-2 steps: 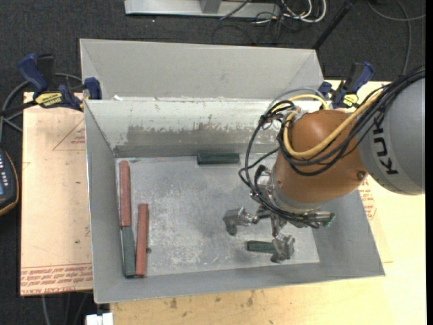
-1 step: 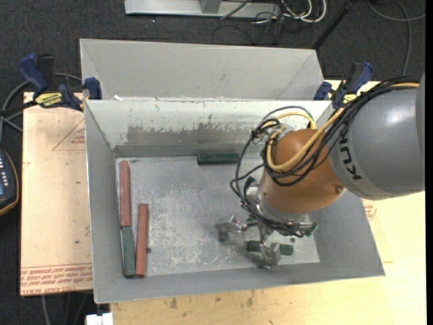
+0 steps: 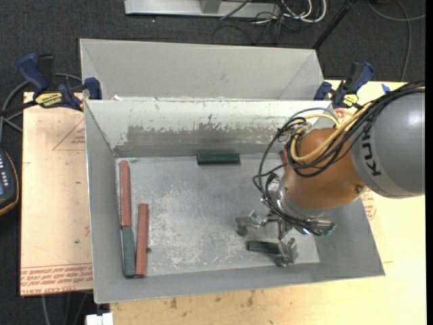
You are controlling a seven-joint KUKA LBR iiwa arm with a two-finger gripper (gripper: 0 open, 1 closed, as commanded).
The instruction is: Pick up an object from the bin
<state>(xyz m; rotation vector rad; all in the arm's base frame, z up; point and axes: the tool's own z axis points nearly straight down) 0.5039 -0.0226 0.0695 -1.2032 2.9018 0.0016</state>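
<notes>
My gripper (image 3: 265, 239) is low over the bin floor at the front right, below the arm's orange cover. Its two metal fingers stand apart, so it is open. One fingertip (image 3: 245, 225) points left and the other (image 3: 289, 252) sits nearer the front wall. A short dark green bar (image 3: 264, 246) lies flat on the floor just under the gripper, its right end by the nearer fingertip. I cannot tell whether either finger touches it.
Another dark green bar (image 3: 218, 158) lies against the back wall. Along the left wall lie two long red sticks (image 3: 125, 193) (image 3: 142, 239) and a dark green stick (image 3: 128, 251). The arm comes in over the right wall.
</notes>
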